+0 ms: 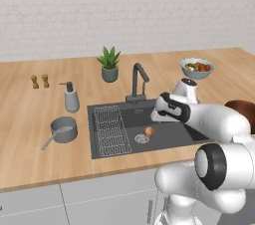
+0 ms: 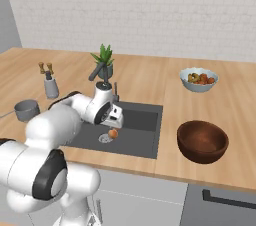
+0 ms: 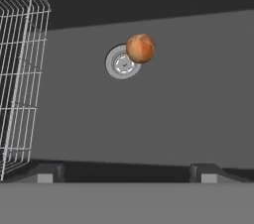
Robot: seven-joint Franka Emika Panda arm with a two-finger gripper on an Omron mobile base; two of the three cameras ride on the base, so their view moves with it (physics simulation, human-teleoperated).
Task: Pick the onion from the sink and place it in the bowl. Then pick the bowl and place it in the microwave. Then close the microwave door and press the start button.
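Note:
The small orange-brown onion [image 1: 149,131] [image 2: 113,133] [image 3: 140,48] rests on the floor of the dark-grey sink [image 1: 174,132] [image 2: 141,131] [image 3: 188,109], touching the rim of the round steel drain [image 3: 122,63]. My gripper [image 1: 158,117] [image 2: 115,122] [image 3: 126,174] hangs open over the basin, above the onion and slightly to one side, its jaws wide apart and empty. The dark reddish-brown bowl [image 2: 202,141] [image 1: 243,110] stands empty on the counter right of the sink, partly behind my arm in the left base view. The microwave and its door are out of view.
A wire rack [image 1: 110,130] [image 3: 20,79] fills the sink's left part, and a black faucet [image 1: 139,78] arches behind it. A grey-blue bowl of food [image 1: 197,67] [image 2: 199,79], a potted plant [image 1: 109,64], a soap dispenser [image 1: 71,97], a small pot [image 1: 63,129] and shakers [image 1: 40,81] stand on the counter.

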